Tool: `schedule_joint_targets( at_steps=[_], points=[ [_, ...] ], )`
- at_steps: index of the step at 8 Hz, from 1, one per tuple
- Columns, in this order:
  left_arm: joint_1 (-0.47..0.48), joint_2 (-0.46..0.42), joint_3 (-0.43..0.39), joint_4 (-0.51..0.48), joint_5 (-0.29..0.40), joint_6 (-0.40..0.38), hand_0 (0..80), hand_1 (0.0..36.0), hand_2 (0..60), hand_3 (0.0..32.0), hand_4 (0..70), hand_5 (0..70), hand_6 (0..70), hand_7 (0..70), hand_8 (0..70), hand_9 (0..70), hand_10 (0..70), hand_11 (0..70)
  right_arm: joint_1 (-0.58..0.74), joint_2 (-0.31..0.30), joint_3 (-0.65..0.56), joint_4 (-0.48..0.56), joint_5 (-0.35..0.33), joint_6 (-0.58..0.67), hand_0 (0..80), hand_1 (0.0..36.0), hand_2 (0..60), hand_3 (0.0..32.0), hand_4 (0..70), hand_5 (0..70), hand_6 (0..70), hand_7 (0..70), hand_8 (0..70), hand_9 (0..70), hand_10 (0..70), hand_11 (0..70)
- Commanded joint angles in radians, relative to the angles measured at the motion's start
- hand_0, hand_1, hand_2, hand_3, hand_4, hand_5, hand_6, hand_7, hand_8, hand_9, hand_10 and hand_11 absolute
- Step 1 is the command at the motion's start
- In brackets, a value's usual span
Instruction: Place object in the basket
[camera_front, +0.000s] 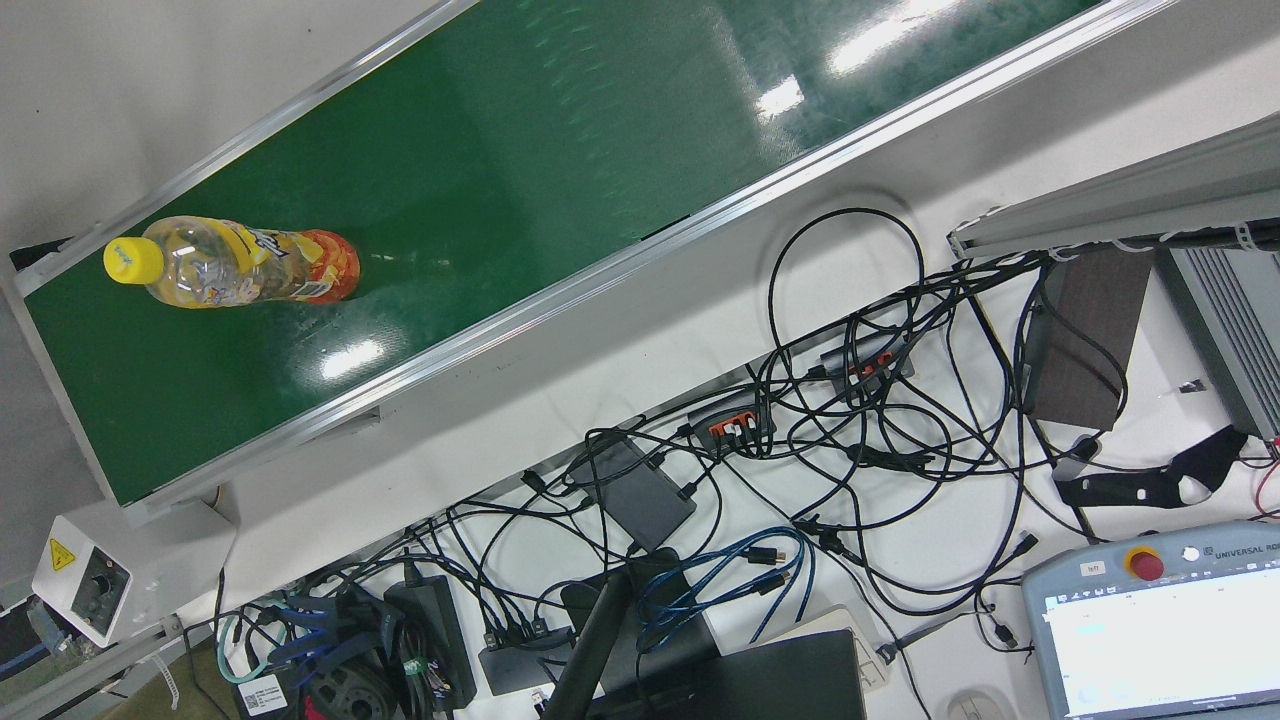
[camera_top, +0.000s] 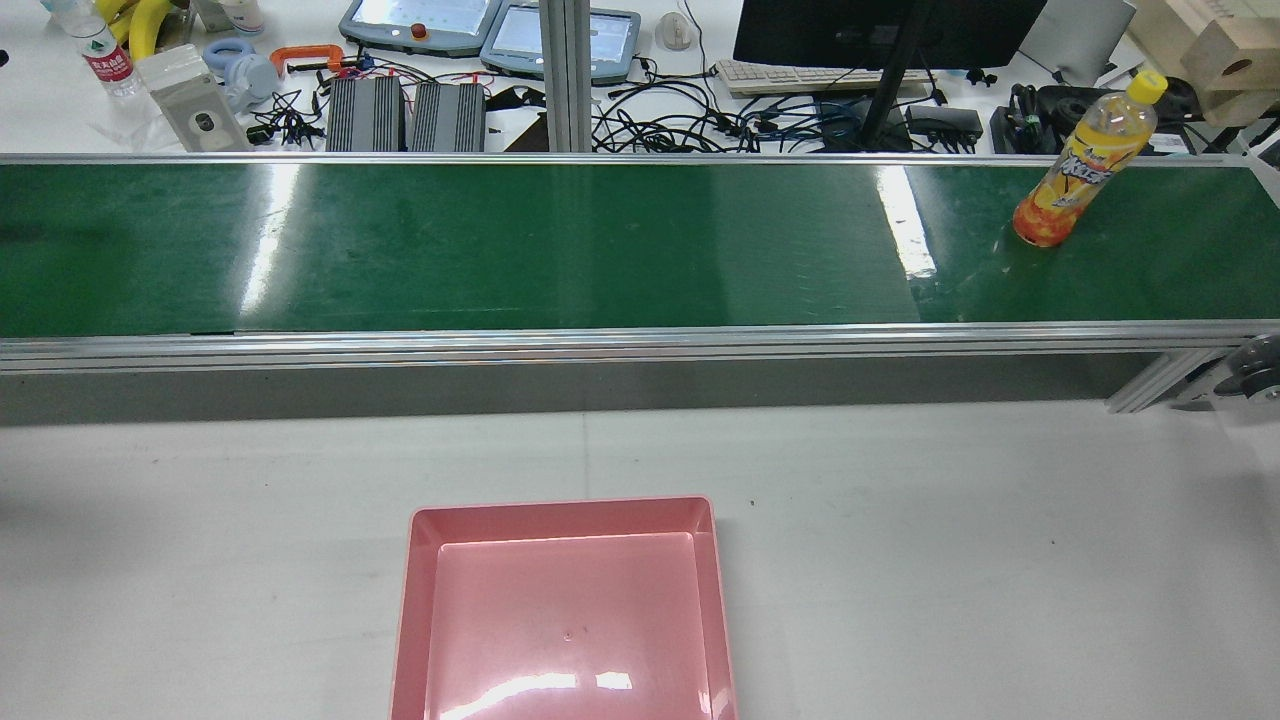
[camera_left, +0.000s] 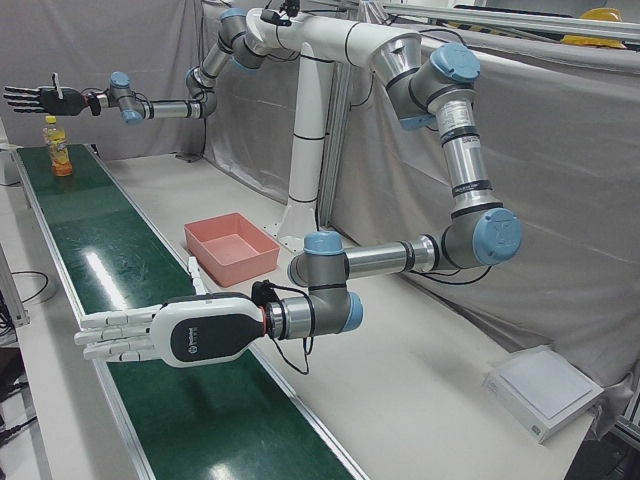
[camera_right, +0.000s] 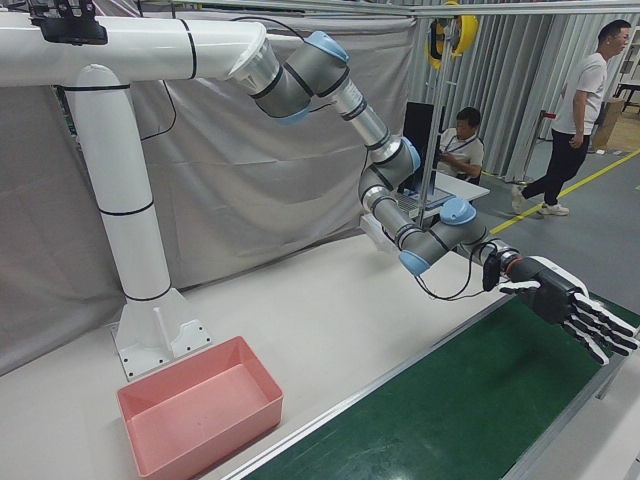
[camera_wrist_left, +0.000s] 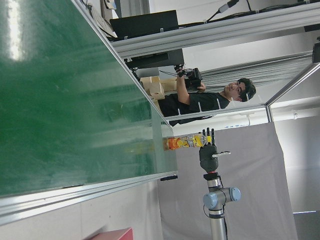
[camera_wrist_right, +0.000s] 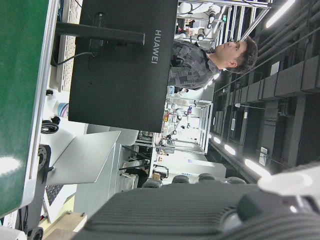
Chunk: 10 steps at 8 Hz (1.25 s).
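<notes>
Left hand (camera_left: 150, 335): white-and-black many-fingered hand, nearest in the left-front view; fingers straight and flat out over the belt, holding nothing.
Table (camera_left: 400, 380): pale grey top on the robot's side of the belt.
Basket: shallow pink plastic rectangular basket (camera_left: 245, 268) on the table, just beside the belt, in front of the white pedestal; nothing in it.
Belt: long green conveyor belt (camera_left: 90, 240) with aluminium rails.
Object: clear plastic drink bottle with yellow cap and orange-yellow label (camera_left: 58, 148); stands upright on the belt at its far end, the robot's right end by the rear view; long axis vertical.
Right hand (camera_left: 30, 97): dark hand, fingers spread wide, palm empty.
Key relation: the bottle sits just below and beside the right hand, apart from it; the left hand is well away along the belt, so the right hand looks the likelier one to grasp.
</notes>
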<state>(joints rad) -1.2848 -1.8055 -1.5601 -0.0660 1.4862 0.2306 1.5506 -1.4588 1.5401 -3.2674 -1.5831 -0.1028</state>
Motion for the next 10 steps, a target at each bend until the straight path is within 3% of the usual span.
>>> schedule_joint_targets(
  at_steps=[1, 10],
  points=[
    [0.002, 0.000, 0.000, 0.000, 0.000, 0.004, 48.5, 13.9, 0.0, 0.0, 0.0, 4.2, 0.0, 0.0, 0.0, 0.0, 5.7, 10.3, 0.000, 0.000, 0.000, 0.000, 0.000, 0.000, 0.0, 0.0, 0.0, 0.0, 0.0, 0.0, 0.0, 0.0, 0.0, 0.0, 0.0, 0.0],
    [0.007, -0.002, 0.005, -0.005, 0.000, -0.001, 47.8, 13.7, 2.2, 0.0, 0.3, 4.7, 0.0, 0.0, 0.0, 0.0, 5.3, 9.5, 0.000, 0.000, 0.000, 0.000, 0.000, 0.000, 0.0, 0.0, 0.0, 0.0, 0.0, 0.0, 0.0, 0.0, 0.0, 0.0, 0.0, 0.0]
  ],
)
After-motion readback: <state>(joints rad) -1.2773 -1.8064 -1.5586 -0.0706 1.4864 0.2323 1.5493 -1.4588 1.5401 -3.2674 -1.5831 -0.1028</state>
